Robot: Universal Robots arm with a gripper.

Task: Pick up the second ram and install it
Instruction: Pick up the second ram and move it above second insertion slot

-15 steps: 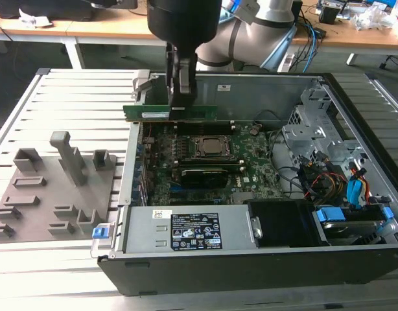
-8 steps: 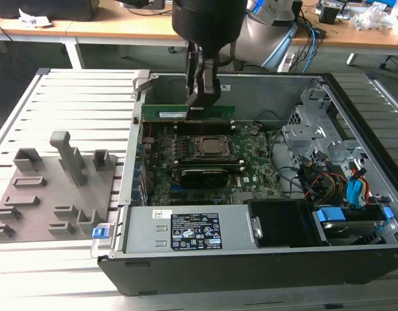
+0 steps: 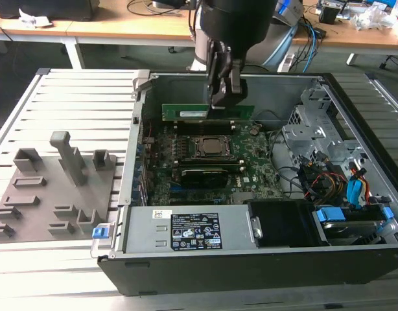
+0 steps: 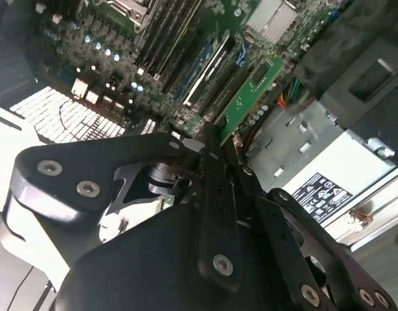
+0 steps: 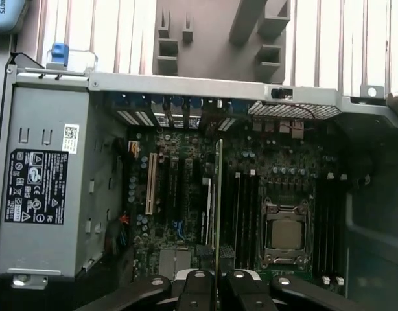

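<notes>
I have the fingers (image 3: 218, 91) clamped on the ram (image 3: 209, 113), which is held on edge above the open case (image 3: 251, 265) on the tabletop (image 3: 76, 97). It sits over the motherboard (image 3: 257, 162), on the power-supply side of the CPU (image 3: 210, 148). It does not touch a slot.

A pale metal table (image 3: 76, 97) made of long parallel slats spreads across the foreground of the exterior view under soft, even light. Behind it runs a row of wood-topped desks (image 3: 121, 29) on white legs (image 3: 74, 53). The desks are strewn with cables (image 3: 310, 39) and crumpled white paper (image 3: 374, 16) and stand on a dull grey floor (image 3: 24, 58).
</notes>
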